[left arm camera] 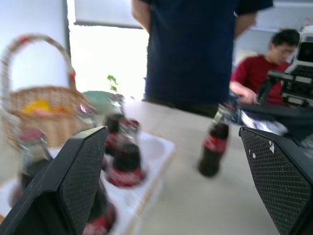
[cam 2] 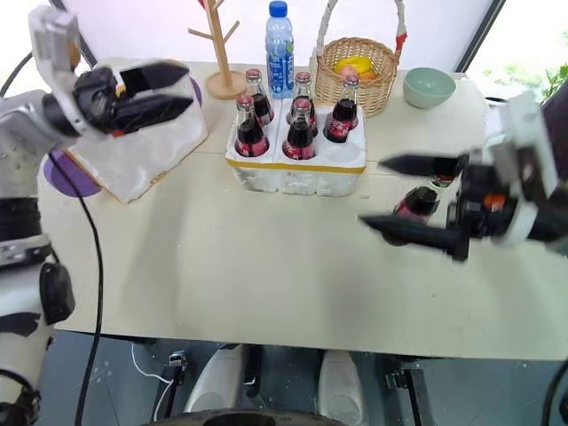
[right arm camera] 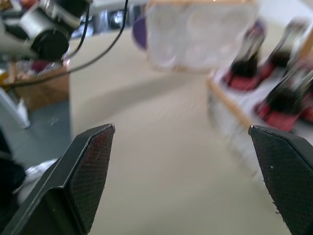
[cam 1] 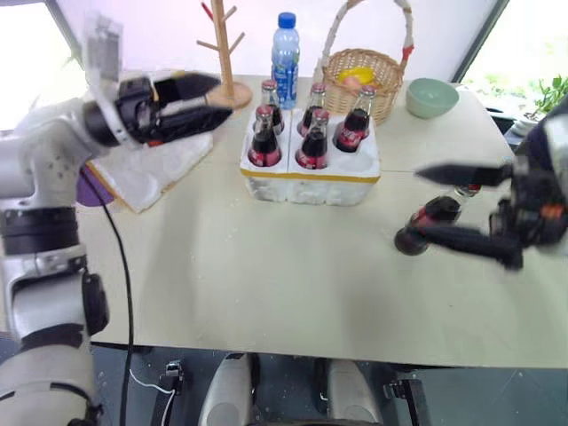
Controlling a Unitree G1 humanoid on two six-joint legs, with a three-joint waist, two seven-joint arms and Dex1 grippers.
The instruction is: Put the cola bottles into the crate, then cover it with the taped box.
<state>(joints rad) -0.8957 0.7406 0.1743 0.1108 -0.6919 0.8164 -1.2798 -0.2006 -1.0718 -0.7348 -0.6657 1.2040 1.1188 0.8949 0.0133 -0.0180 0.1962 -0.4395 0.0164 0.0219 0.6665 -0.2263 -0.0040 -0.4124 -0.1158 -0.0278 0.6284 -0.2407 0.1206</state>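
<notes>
The crate, a white block with a yellow band, stands mid-table. Several cola bottles stand in its holes. One more cola bottle rests on the table to the crate's right and looks upright in the left wrist view. My right gripper is open and hovers in front of that bottle with nothing held. At the left, my open, empty left gripper hangs above the taped box, pointing toward the crate. That box sits tilted on the table.
Behind the crate stand a water bottle, a wooden peg rack, a wicker basket and a green bowl. A purple disc lies beside the taped box. A standing person and a seated person are across the table.
</notes>
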